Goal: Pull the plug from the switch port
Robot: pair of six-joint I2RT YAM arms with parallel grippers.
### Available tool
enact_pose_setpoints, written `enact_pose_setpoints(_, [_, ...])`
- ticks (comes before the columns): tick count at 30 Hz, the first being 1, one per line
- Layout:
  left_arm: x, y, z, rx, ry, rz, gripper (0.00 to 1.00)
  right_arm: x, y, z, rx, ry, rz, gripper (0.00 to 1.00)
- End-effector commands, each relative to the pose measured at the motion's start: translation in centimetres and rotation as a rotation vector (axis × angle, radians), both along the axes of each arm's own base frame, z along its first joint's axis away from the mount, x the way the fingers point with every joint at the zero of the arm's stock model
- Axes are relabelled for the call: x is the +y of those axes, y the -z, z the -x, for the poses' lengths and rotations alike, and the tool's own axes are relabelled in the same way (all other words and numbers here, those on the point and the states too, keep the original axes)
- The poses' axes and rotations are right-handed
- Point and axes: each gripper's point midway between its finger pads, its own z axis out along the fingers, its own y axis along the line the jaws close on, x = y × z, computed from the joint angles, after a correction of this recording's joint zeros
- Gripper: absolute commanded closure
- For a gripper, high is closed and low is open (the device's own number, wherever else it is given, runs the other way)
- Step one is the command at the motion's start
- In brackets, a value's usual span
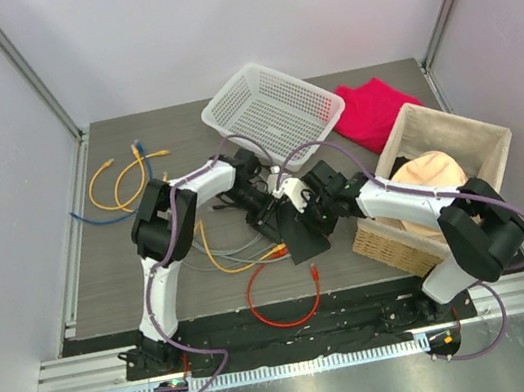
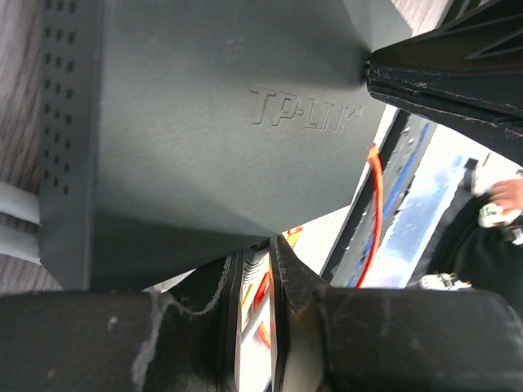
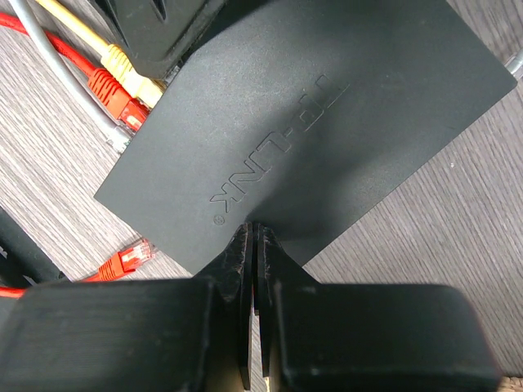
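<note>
The switch (image 1: 306,240) is a flat matte-black box lying mid-table; it fills the left wrist view (image 2: 204,122) and the right wrist view (image 3: 310,106). My left gripper (image 2: 257,249) is shut on a clear-bodied plug (image 2: 255,269) at the switch's socket edge; yellow and red show through it. In the right wrist view a yellow plug (image 3: 122,64) and a red plug (image 3: 110,88) sit at that edge, under the left fingers (image 3: 163,33). My right gripper (image 3: 255,227) is shut, its tips pressed on the switch's top near the opposite edge.
A loose red plug (image 3: 131,257) lies on the table beside the switch, on the end of a red cable loop (image 1: 285,298). A white mesh basket (image 1: 273,113), a red cloth (image 1: 369,111) and a wicker box (image 1: 392,244) stand behind and right. Yellow and blue cables (image 1: 122,180) lie far left.
</note>
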Motion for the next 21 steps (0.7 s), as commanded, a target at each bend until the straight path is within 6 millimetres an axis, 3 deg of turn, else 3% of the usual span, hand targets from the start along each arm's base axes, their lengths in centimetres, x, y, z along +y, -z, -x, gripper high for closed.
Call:
enact_pose_setpoints(1, [2.5, 4.1, -1.4, -0.159, 0.13, -0.177, 1.0, -1.4, 1.6, 1.1, 0.029, -0.008, 0.069, 0.96])
enact_pose_setpoints(9, [2.5, 4.5, -0.1, -0.084, 0.173, -0.176, 1.0, -1.6, 1.8, 1.3, 0.024, -0.012, 0.071, 0.96])
enact_pose_setpoints(17, [3.2, 3.5, 0.1, -0.081, 0.279, -0.176, 1.0, -1.7, 1.9, 1.5, 0.029, -0.014, 0.07, 0.95])
enact_pose_setpoints(18, [4.2, 2.6, 1.1, -0.017, 0.303, -0.199, 1.0, -1.6, 1.9, 1.5, 0.03, -0.011, 0.069, 0.95])
enact_pose_setpoints(21, [4.8, -0.6, 0.3, -0.079, 0.339, -0.114, 1.0, -1.6, 1.8, 1.4, 0.028, -0.012, 0.069, 0.95])
